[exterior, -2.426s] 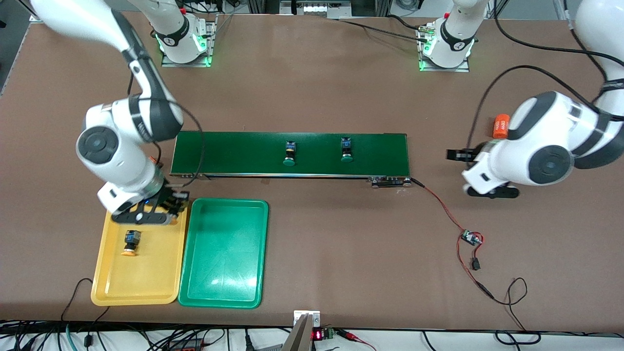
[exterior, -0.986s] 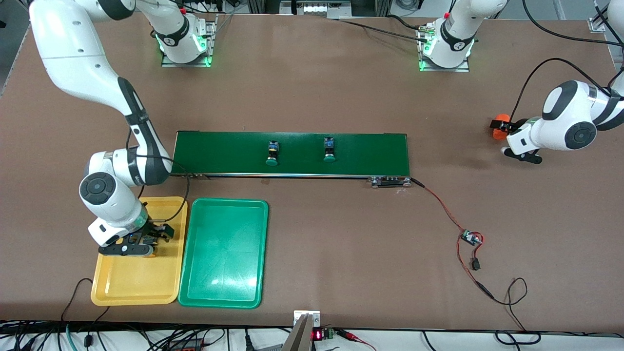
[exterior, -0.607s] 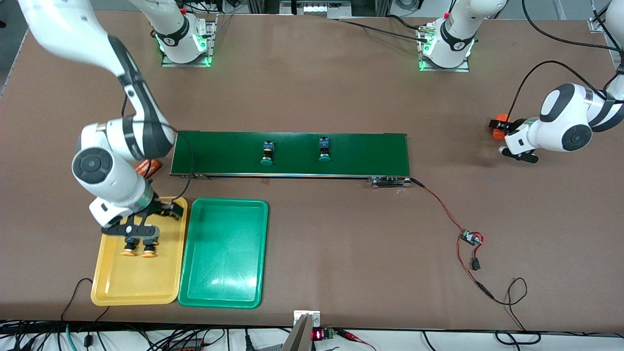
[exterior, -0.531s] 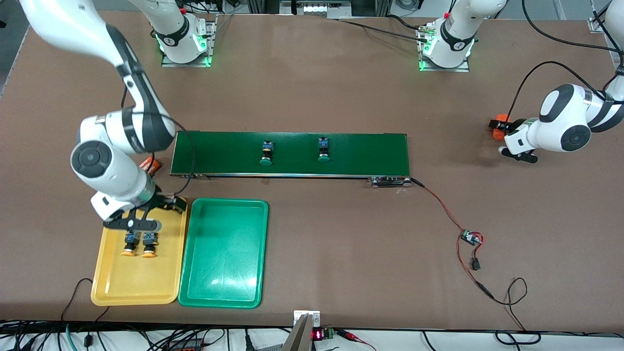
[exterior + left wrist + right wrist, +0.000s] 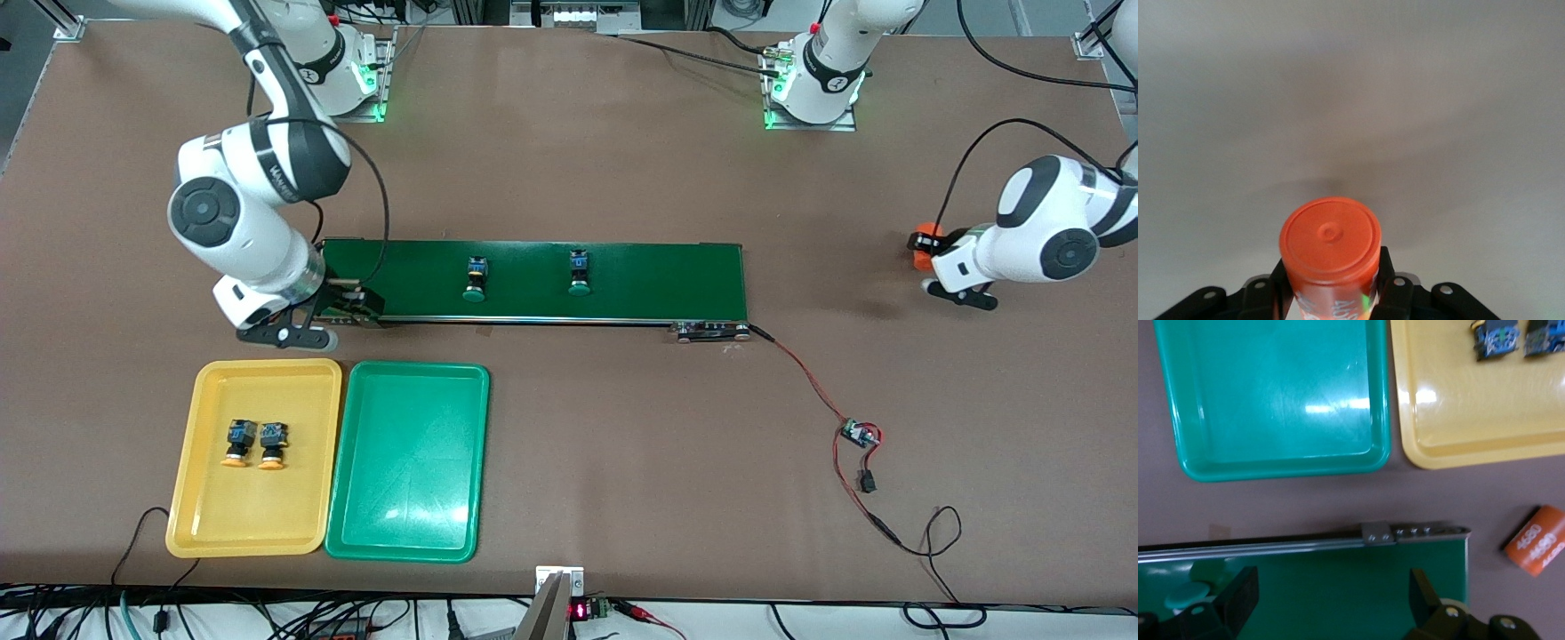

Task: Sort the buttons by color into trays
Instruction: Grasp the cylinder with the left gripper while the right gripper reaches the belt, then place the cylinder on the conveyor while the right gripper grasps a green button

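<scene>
Two yellow-capped buttons (image 5: 236, 442) (image 5: 272, 444) lie side by side in the yellow tray (image 5: 204, 520). The green tray (image 5: 409, 507) next to it holds nothing. Two green-capped buttons (image 5: 475, 277) (image 5: 579, 272) sit on the dark-green conveyor belt (image 5: 658, 276). My right gripper (image 5: 347, 307) hangs open over the belt's end at the right arm's end, its fingers (image 5: 1238, 600) wide apart, with one green cap (image 5: 1188, 593) close by. My left gripper (image 5: 931, 255) is shut on an orange cylinder (image 5: 1330, 247) at the left arm's end of the table.
A second orange cylinder printed "4680" (image 5: 1538, 540) lies on the table beside the belt's end, near the yellow tray (image 5: 1471, 433). A red-and-black wire with a small circuit board (image 5: 860, 434) trails from the belt's other end toward the front camera.
The right arm rose from the yellow tray, leaving a second yellow-capped button there, and moved to the belt's end. The left gripper closed on the orange cylinder. The green buttons rode toward the right arm's end.
</scene>
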